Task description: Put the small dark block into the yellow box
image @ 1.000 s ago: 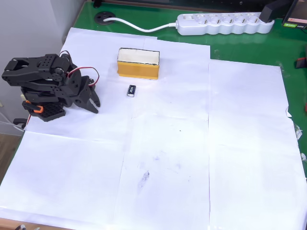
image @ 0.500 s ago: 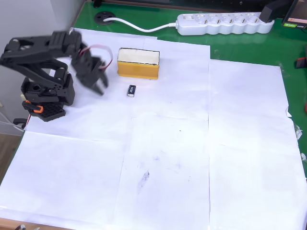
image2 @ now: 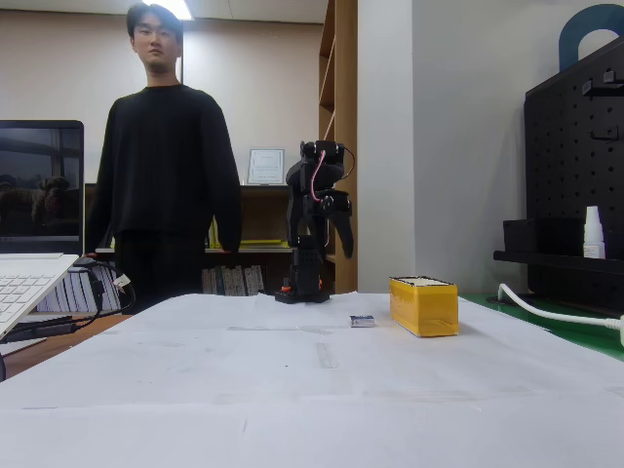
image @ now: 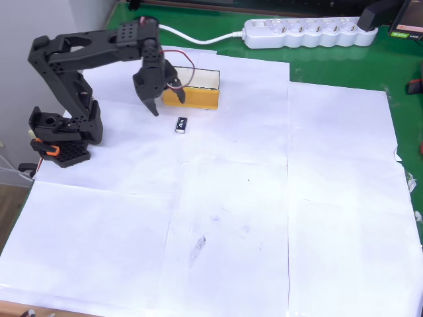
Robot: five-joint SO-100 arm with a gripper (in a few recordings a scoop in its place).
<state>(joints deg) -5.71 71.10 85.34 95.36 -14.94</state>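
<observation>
The small dark block (image: 181, 125) lies flat on the white paper, white markings up, just in front of the yellow box (image: 201, 97). In the fixed view the block (image2: 362, 321) sits below the left half of the box (image2: 424, 305). My black gripper (image: 168, 104) hangs open in the air over the box's left end, up and left of the block, holding nothing. One fingertip points down toward the paper left of the block. Seen from the fixed view, the gripper (image2: 329, 244) is well above the table, fingers spread downward.
A white power strip (image: 307, 32) and its cable lie on the green mat at the back. The arm's base (image: 61, 135) stands at the left edge. A person (image2: 166, 166) stands behind the table, and a laptop (image2: 29, 278) sits at the left.
The arm has unfolded from its low rest pose by the base, risen and swung right. The gripper went from the left of the paper to above the box's left end.
</observation>
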